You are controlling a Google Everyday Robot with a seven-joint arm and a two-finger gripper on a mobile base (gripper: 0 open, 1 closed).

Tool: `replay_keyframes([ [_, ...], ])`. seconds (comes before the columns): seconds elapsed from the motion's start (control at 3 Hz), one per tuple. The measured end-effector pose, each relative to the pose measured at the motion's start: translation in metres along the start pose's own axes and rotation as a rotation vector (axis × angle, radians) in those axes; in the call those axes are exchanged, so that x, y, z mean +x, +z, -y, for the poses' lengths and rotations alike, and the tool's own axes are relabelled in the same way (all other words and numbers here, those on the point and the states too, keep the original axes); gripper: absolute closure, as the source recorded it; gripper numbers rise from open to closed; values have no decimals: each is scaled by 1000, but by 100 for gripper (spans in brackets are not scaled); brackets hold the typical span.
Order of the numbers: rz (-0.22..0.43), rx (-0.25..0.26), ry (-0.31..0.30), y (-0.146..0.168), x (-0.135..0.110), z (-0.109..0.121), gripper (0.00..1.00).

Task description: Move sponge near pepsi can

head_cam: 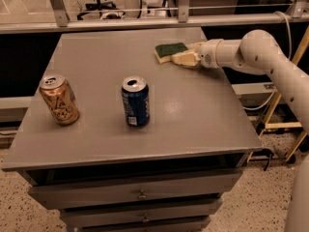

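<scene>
The sponge [170,51], dark green on top with pale yellow foam below, is at the far right of the grey tabletop [193,110]. My gripper [189,53] reaches in from the right and is shut on the sponge's right end, with one cream finger [185,59] along its near side. I cannot tell whether the sponge rests on the table or hangs just above it. The pepsi can [135,101], dark blue with a silver top, stands upright near the middle of the table, well to the front left of the sponge.
An orange-tan can [59,99] stands upright at the table's left side. The table is a drawer cabinet with drawers [140,195] below its front edge. A metal rail [145,21] runs behind the table. My arm [263,52] spans the right side.
</scene>
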State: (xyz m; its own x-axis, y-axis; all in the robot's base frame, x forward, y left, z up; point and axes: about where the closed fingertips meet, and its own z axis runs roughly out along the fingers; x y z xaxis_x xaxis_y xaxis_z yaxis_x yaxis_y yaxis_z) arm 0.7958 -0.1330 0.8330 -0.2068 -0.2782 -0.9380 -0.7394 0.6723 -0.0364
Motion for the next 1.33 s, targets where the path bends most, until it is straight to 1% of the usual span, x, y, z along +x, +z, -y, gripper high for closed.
replay_keyframes([
  [0.33,0,0,0,0,0,0,100],
  [0.67,12,-7,-1,-1,-7,-1,100],
  [1.0,115,-68,-9,-15,-63,-10,100],
  [1.33,216,-126,-28,-32,-114,-21,100],
])
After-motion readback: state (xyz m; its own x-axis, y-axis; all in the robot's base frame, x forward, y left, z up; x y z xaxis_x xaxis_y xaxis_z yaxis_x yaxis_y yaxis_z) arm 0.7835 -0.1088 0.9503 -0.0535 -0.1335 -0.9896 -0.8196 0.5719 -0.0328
